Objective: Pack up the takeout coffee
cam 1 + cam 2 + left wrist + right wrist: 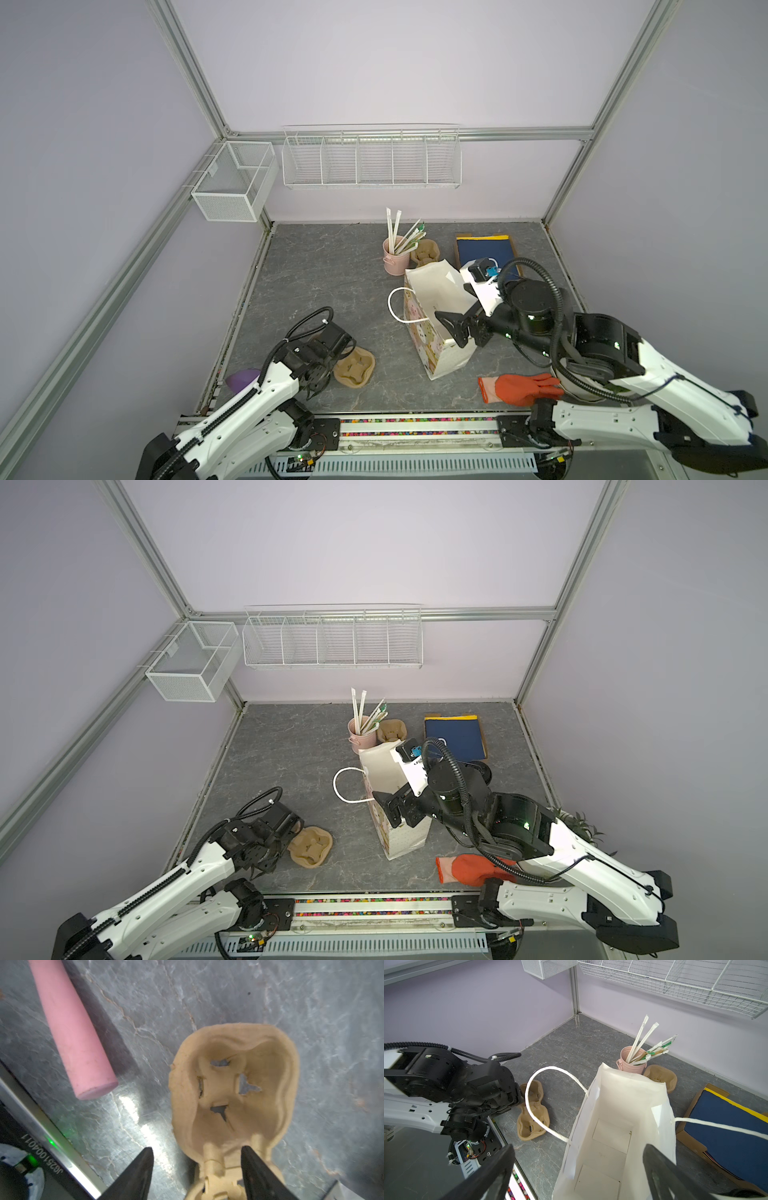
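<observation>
- Right gripper (578,1147) sits nearest the lens in the right wrist view. Its jaws are spread wide and hold nothing, one finger over the mouth of the paper bag (436,291) and the other outside the rim.
- Takeout coffee: not plainly in sight. In a top view a dark round shape (481,771) shows just beside the blue tray (455,737), mostly hidden behind the right arm. Cannot tell whether it is the cup.
- Paper bag stands upright and open near mid-table. White inside, nothing visible on its bottom, printed pattern on the outer side. One white cord handle loops out toward the left arm.
- Pink cup of straws (395,259) stands just behind the bag, with a brown pulp carrier (424,252) touching or just beside it.
- Orange glove (515,388) lies flat at the front edge, under the right arm.
- Second pulp carrier (270,1084) lies on the grey table (324,282), front left, cup wells up and unfilled.
- Left gripper (197,1148) is low at that carrier's middle, jaws partly open. One finger is against the carrier's edge and the other stands clear of it, so no grip.
- Pink cylinder (72,1032) lies on its side near that carrier, apart from it.
- Purple object (241,379) shows at the table's left front corner, half hidden by the left arm.
</observation>
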